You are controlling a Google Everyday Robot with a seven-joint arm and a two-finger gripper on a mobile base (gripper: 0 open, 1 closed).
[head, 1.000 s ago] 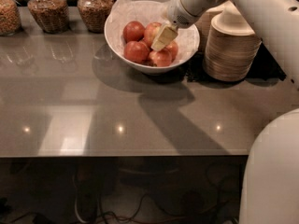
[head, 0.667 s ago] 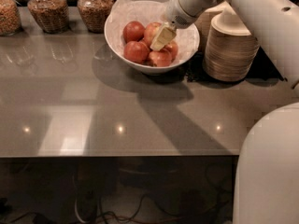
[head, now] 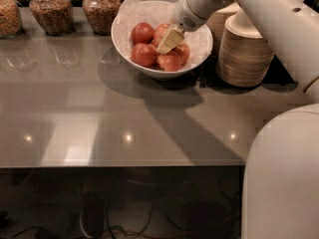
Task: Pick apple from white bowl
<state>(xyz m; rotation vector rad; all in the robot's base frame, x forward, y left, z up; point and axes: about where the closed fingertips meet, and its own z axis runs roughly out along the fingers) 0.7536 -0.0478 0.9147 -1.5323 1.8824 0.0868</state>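
Down in the white bowl (head: pixel 160 73), the claw (head: pixel 169 40) sits among apples (head: pixel 144 54) (its grip unclear).

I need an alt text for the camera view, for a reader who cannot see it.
The robot's gripper is down among several red apples in the white bowl at the back of a grey table. Jars of dry food stand at picture left of the bowl, stacked beige bowls at its right.
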